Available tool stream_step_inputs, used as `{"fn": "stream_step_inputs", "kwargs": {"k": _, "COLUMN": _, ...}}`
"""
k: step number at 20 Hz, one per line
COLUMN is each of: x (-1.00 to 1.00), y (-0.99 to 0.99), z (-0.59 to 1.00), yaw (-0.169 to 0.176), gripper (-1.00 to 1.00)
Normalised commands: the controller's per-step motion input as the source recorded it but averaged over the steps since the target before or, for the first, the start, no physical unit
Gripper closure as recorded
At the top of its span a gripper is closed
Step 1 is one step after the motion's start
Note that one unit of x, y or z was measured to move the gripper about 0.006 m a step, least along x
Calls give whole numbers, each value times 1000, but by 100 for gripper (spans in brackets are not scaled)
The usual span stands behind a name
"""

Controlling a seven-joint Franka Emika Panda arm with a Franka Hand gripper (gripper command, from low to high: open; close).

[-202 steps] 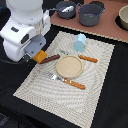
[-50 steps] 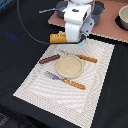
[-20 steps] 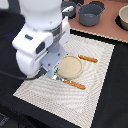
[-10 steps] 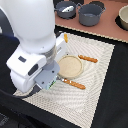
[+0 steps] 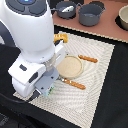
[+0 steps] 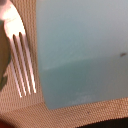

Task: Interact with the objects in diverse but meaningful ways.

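Wrist view: pale blue carton-shaped block (image 6: pixel 82 50) fills the frame directly beneath the gripper, lying on the woven placemat (image 6: pixel 100 116), fork tines (image 6: pixel 21 62) just beside it. Fingers out of sight; gripper opening cannot be told.

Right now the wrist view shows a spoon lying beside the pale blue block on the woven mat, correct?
Not quite: the utensil is a fork, not a spoon. The wrist view shows its long separate tines. It does lie beside the pale blue block on the woven mat.
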Motion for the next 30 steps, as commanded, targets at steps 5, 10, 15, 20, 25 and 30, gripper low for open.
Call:
{"fn": "stream_step_inputs", "kwargs": {"k": 5, "x": 149, "y": 214, "z": 974, "yaw": 15, "gripper": -100}}
{"fn": "stream_step_inputs", "kwargs": {"k": 10, "x": -66, "y": 559, "z": 286, "yaw": 107, "gripper": -100}}
{"fn": "stream_step_inputs", "kwargs": {"k": 15, "x": -398, "y": 569, "z": -142, "yaw": 123, "gripper": -100}}
{"fn": "stream_step_inputs", "kwargs": {"k": 20, "x": -631, "y": 513, "z": -388, "yaw": 96, "gripper": -100}}
{"fn": "stream_step_inputs", "kwargs": {"k": 25, "x": -840, "y": 402, "z": -435, "yaw": 75, "gripper": -100}}
{"fn": "stream_step_inputs", "kwargs": {"k": 30, "x": -981, "y": 325, "z": -366, "yaw": 15, "gripper": -100}}
